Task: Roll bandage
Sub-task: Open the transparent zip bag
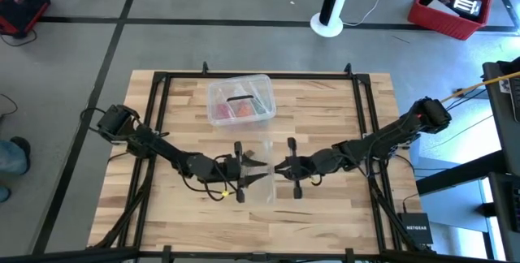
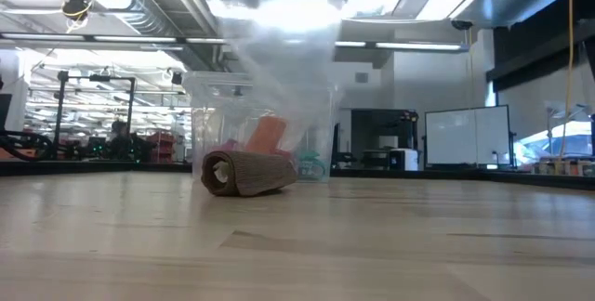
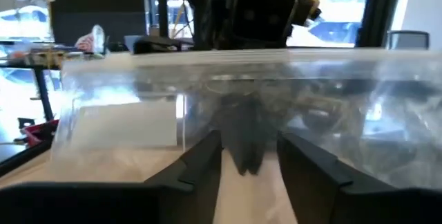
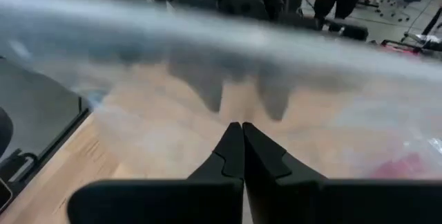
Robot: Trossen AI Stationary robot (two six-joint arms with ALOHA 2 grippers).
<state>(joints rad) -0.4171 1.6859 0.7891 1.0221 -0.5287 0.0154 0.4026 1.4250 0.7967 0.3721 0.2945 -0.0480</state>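
The bandage (image 2: 246, 173) lies rolled up on its side on the table, in front of the clear box (image 2: 260, 115); I cannot make it out in the high view. A crinkled clear plastic bag (image 1: 266, 185) hangs in mid-air over the table's middle, between my two grippers. My right gripper (image 1: 277, 168) comes level from the right and is shut on the bag. My left gripper (image 1: 260, 169) faces it from the left, open, with its fingertips at the bag (image 3: 138, 106). My right gripper pinches the bag's thin film (image 4: 238, 117) between its two shut fingers, coming level from the table's right. The bag hangs from the hold above the table (image 2: 279, 32). My left gripper's fingers (image 3: 207, 158) stand apart at the bag's near side; whether they touch the film I cannot tell.
A clear plastic box with red contents (image 1: 240, 101) stands at the far middle of the table. A black frame (image 1: 158, 84) runs around the wooden top. There is free wood to the left, right and near side of the grippers.
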